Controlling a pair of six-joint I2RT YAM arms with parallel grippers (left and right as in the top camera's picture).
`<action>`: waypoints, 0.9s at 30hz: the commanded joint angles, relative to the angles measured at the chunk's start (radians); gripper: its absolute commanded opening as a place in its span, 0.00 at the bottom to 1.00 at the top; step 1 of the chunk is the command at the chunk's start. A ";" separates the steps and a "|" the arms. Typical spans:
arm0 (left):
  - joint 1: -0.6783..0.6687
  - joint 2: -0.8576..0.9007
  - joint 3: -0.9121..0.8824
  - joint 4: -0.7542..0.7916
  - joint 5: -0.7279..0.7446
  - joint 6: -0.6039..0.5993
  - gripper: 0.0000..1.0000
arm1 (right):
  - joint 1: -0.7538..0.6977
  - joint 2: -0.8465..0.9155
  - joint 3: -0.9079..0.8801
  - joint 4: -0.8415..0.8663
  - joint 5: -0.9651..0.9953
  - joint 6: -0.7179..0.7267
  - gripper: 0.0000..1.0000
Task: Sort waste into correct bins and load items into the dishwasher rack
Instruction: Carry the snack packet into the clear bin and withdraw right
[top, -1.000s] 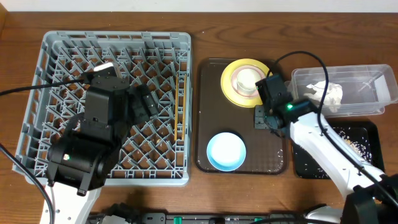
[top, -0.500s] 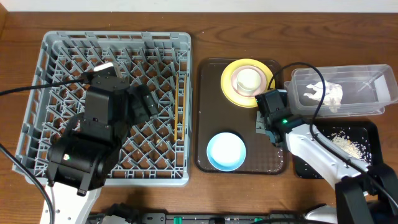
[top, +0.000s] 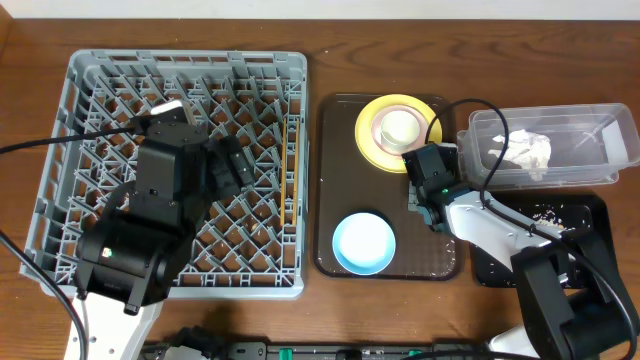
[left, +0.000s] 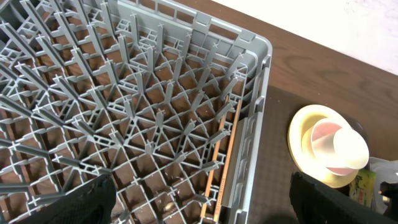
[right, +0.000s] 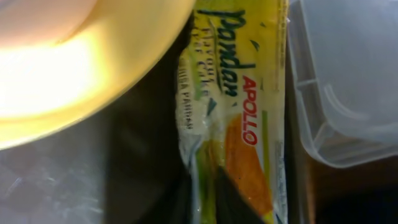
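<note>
The snack wrapper (right: 236, 124) lies on the brown tray between the yellow plate (top: 370, 145) and the clear bin (top: 590, 172). My right gripper (top: 425, 188) is down on it, and its dark fingers (right: 205, 199) are pinched close on the wrapper's left fold. A cream cup (top: 400, 128) stands on the plate. The blue bowl (top: 362, 243) sits at the tray's front. The white napkin (top: 528, 150) lies in the clear bin, and rice scraps (top: 545, 212) lie in the black bin (top: 595, 225). My left gripper (left: 202, 199) is open and empty over the grey rack (top: 100, 80). Two chopsticks (left: 224, 149) lie along the rack's right wall.
The dark brown tray (top: 330, 180) lies between the rack and the bins. The right arm's cable loops over the clear bin. In the left wrist view the wrapper (left: 364, 183) shows beside the plate (left: 298, 134).
My right arm has dropped lower and its elbow has swung toward the table's front. The gripper stays at the tray's right edge by the plate. The left arm has not moved.
</note>
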 joint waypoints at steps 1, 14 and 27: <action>0.005 0.001 0.014 -0.003 -0.012 0.005 0.90 | 0.009 0.002 0.000 -0.048 -0.003 -0.001 0.03; 0.005 0.001 0.014 -0.003 -0.012 0.005 0.91 | -0.026 -0.350 0.219 -0.370 -0.003 -0.002 0.01; 0.005 0.001 0.014 -0.003 -0.012 0.005 0.90 | -0.431 -0.387 0.322 -0.327 -0.014 -0.018 0.02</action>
